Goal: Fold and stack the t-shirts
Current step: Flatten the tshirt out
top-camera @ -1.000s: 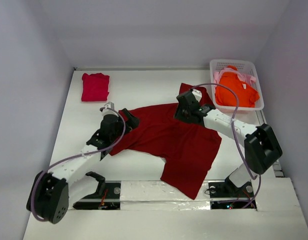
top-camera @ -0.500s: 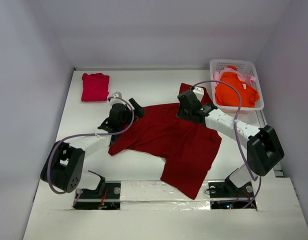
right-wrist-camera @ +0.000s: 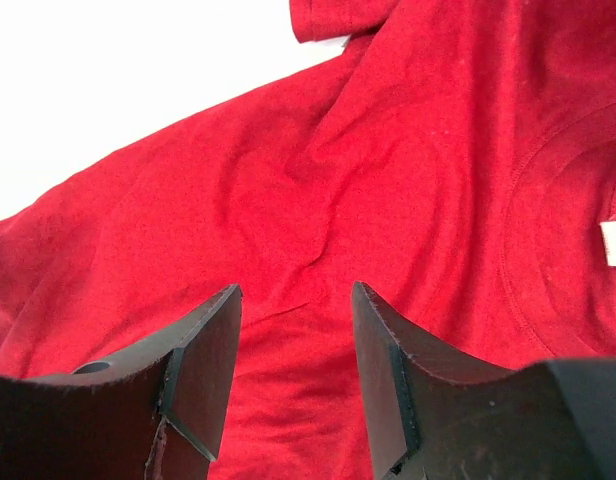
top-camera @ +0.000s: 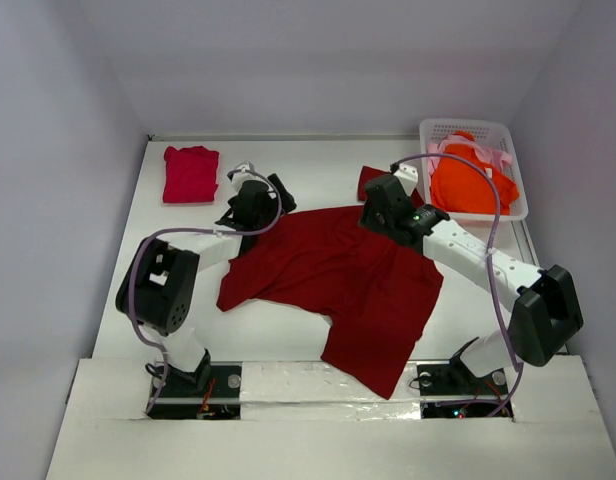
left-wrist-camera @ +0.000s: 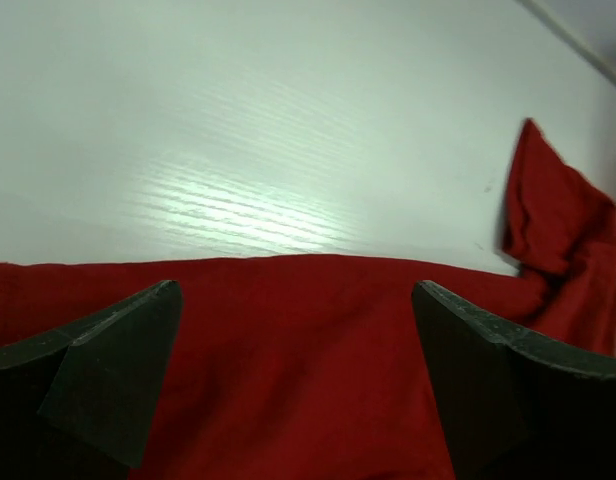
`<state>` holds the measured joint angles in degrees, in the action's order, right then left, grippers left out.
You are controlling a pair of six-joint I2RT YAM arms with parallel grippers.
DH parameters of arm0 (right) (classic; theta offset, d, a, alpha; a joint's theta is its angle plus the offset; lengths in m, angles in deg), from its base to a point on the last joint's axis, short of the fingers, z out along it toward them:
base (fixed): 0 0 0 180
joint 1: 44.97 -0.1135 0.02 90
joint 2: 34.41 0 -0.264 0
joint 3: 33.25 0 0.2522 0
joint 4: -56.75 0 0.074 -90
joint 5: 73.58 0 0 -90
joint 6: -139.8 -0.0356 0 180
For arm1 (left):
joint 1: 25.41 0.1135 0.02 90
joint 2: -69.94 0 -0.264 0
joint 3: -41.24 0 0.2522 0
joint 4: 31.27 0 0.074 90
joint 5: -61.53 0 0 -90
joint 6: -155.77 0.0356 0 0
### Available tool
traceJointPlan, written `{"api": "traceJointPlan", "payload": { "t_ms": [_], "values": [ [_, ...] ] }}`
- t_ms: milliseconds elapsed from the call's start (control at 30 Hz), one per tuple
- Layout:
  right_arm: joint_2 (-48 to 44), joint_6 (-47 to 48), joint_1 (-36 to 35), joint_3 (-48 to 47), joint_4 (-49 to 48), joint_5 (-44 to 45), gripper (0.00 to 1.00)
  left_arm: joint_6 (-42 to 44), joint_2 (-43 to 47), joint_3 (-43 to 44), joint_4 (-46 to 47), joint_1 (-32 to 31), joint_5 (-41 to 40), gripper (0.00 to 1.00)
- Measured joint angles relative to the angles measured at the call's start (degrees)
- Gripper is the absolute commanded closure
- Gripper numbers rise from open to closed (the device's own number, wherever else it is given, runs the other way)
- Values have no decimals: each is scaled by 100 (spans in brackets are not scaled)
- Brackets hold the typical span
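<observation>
A large dark red t-shirt (top-camera: pixel 338 275) lies spread open in the middle of the table. My left gripper (top-camera: pixel 278 190) hovers at its far left edge, wide open; in the left wrist view the left gripper (left-wrist-camera: pixel 296 290) frames the cloth's hem (left-wrist-camera: pixel 288 340) without holding it. My right gripper (top-camera: pixel 380 208) is over the shirt's upper right, near the sleeve (top-camera: pixel 373 180). In the right wrist view the right gripper (right-wrist-camera: pixel 296 290) stands open above the red cloth (right-wrist-camera: pixel 288 190), empty. A folded crimson-pink t-shirt (top-camera: pixel 191 173) lies at the far left.
A white lattice basket (top-camera: pixel 516 165) stands at the far right, holding a bright orange t-shirt (top-camera: pixel 470 182) and a pale pink one (top-camera: pixel 485 152). The shirt's collar with a white label (right-wrist-camera: pixel 613 242) lies right of the right fingers. Walls close in the table.
The left arm has swung up and inward, carrying its open gripper to the shirt's far left edge. The right gripper has shifted slightly right and its jaws have widened a little.
</observation>
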<state>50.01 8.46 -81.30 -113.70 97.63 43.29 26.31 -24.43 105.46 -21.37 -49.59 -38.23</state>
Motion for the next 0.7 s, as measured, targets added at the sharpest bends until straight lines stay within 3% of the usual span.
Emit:
{"api": "traceJointPlan", "payload": {
  "t_ms": [233, 700],
  "values": [
    [-136, 0, 0, 0, 87, 39, 46, -227, -411, 111, -391, 306, -35, 5],
    [-144, -2, 0, 2, 101, 28, 46, -352, -11, 111, -1110, 693, -935, 3]
  ]
}}
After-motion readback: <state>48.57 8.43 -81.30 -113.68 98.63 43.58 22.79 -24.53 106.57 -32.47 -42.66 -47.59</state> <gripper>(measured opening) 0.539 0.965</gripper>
